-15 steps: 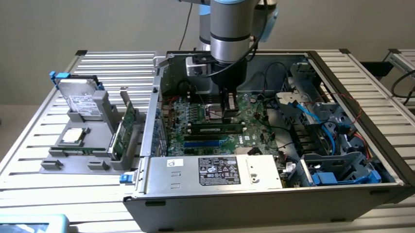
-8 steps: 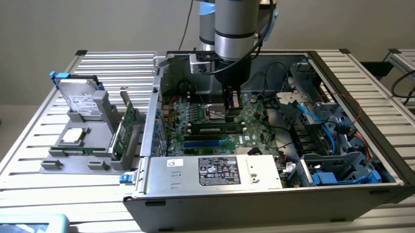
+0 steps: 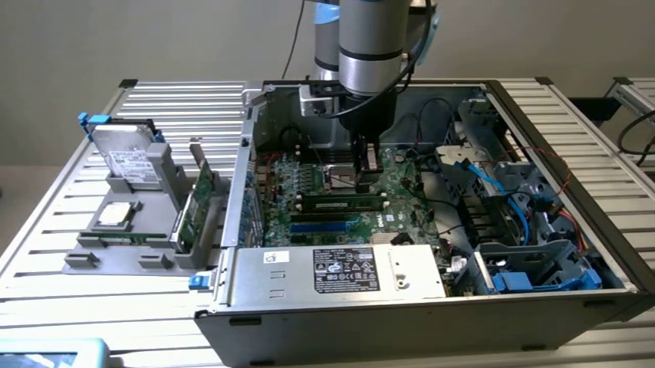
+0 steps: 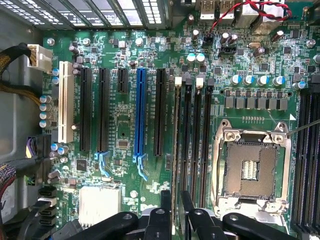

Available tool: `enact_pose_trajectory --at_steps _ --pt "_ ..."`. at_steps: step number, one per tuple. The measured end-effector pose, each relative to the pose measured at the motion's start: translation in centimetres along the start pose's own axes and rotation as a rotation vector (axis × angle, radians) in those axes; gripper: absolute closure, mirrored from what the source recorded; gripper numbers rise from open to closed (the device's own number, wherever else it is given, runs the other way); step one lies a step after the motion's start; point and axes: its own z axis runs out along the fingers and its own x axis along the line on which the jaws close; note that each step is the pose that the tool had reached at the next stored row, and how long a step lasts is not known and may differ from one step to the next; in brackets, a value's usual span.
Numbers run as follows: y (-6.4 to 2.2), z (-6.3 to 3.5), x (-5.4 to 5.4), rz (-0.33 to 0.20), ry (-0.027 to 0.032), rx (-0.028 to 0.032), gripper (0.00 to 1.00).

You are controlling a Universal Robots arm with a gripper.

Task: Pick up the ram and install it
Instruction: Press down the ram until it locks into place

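The ram (image 3: 343, 205), a narrow green stick with dark chips and a white label, stands in a black memory slot on the motherboard (image 3: 307, 180) inside the open computer case. In the wrist view the ram (image 4: 176, 150) shows edge-on as a thin pale line in the slot nearest the blue slot (image 4: 140, 110). My gripper (image 3: 366, 182) hangs just over the ram's end at the exterior view's right. Its black fingertips (image 4: 165, 197) stand on either side of the ram's edge, and the gripper (image 4: 175, 194) is slightly open with a small gap around the stick.
The empty CPU socket (image 4: 250, 165) lies beside the memory slots. Cables (image 3: 481, 184) and drive cages crowd the case at the exterior view's right; the power supply (image 3: 338, 272) sits in front. On a grey fixture outside the case stand a broad green card (image 3: 199, 199) and a hard drive (image 3: 128, 162).
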Motion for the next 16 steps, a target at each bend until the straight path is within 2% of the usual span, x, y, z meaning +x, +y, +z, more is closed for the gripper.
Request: enact_pose_trajectory --at_steps 4,7,10,14,16 --pt "0.00 0.00 0.00 0.000 0.0000 0.0000 0.78" --pt "0.00 0.00 0.00 0.000 0.0000 0.0000 0.89" --pt "-0.06 0.00 0.01 0.000 0.0003 -0.0003 0.89" --pt "-0.72 0.09 0.01 0.000 0.0001 -0.0003 0.89" --pt "-0.75 0.10 0.01 0.000 0.0002 -0.0004 0.89"
